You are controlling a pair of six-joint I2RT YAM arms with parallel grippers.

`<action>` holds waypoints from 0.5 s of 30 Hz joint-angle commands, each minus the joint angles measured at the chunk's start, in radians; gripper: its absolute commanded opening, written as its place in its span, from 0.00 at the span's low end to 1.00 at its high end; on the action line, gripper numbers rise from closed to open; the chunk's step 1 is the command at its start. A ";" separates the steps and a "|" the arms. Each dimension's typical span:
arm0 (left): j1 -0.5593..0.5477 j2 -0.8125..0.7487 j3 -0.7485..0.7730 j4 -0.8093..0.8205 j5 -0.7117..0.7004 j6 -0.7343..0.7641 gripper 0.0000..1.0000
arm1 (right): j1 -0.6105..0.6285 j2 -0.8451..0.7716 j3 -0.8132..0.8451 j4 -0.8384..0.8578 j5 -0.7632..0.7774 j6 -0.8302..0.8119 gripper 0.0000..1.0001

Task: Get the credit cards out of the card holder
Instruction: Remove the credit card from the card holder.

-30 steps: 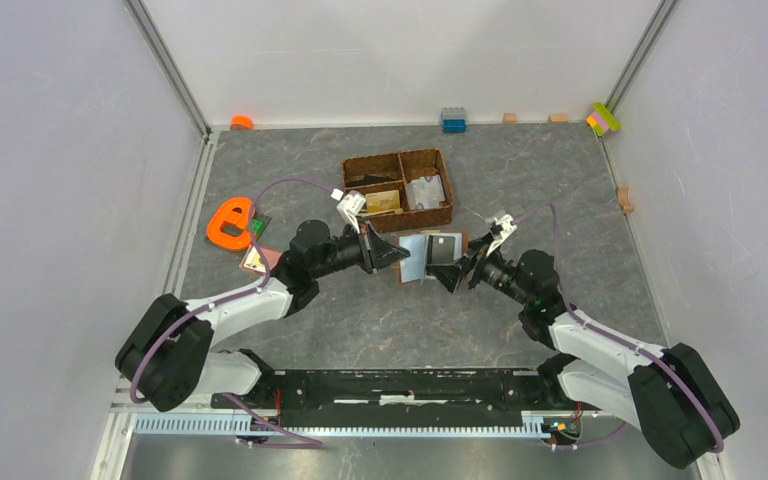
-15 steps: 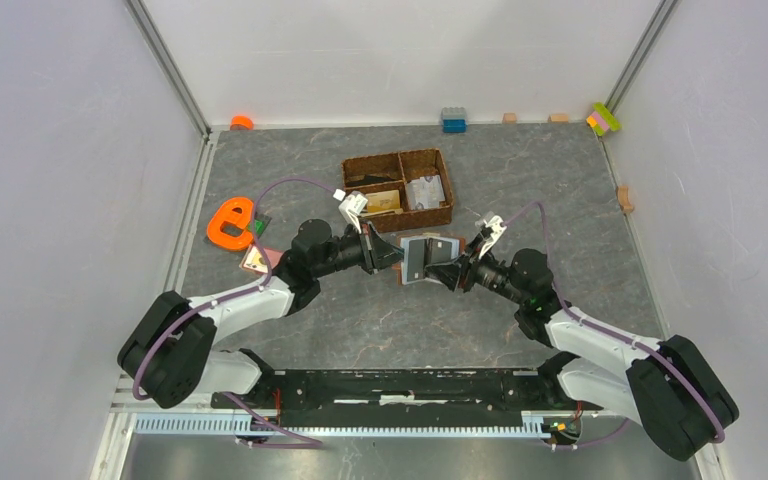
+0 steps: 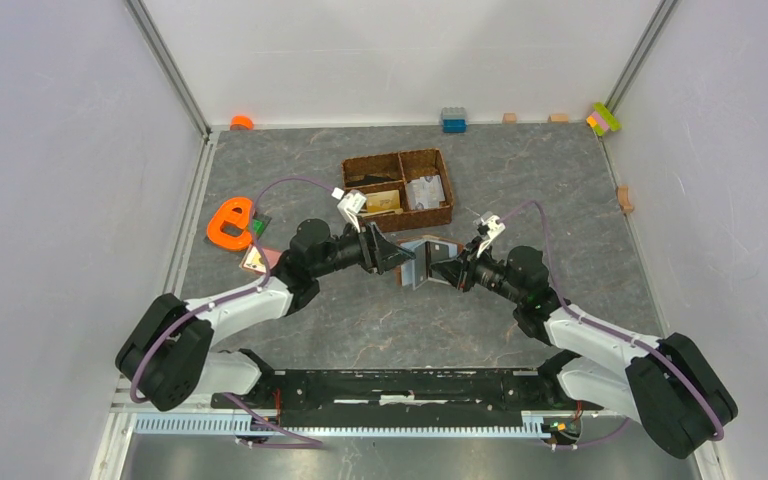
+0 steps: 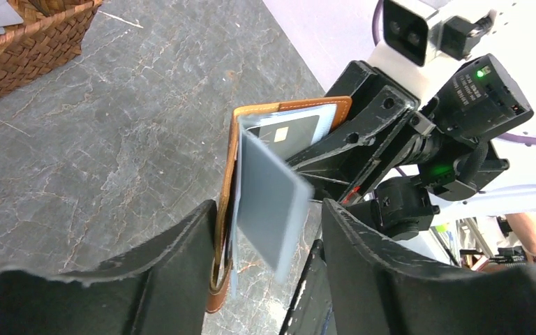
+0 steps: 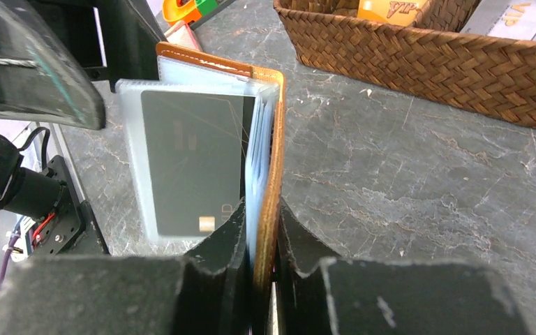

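Right gripper [image 5: 259, 234] clamps the brown edge of the card holder [image 5: 273, 160], held on edge with a dark card [image 5: 188, 160] in its clear sleeve. Left gripper [image 4: 269, 209] stands open around a blurred grey card [image 4: 272, 188]. Beyond them, the woven basket [image 3: 397, 189] sits on the desk [image 3: 560, 200].

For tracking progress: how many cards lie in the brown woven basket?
At least 3 seen: a gold-tan card in the brown woven basket's near-left compartment, overlapping pale grey cards in its right compartment, perhaps atop others.

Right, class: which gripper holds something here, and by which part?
The right gripper holds the card holder, jaws pinched on an edge of its brown cover. The left gripper stands open around it, gripping nothing.
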 commanded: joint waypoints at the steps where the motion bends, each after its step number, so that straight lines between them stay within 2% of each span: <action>1: -0.001 -0.034 0.019 0.038 -0.019 0.003 0.66 | 0.001 -0.001 0.043 0.017 0.012 0.005 0.04; 6: -0.001 -0.022 0.023 0.038 -0.011 0.002 0.71 | -0.002 -0.003 0.040 0.020 0.013 0.007 0.03; 15: -0.002 0.043 0.075 -0.022 0.009 -0.004 0.61 | -0.007 -0.028 0.017 0.065 -0.006 0.023 0.03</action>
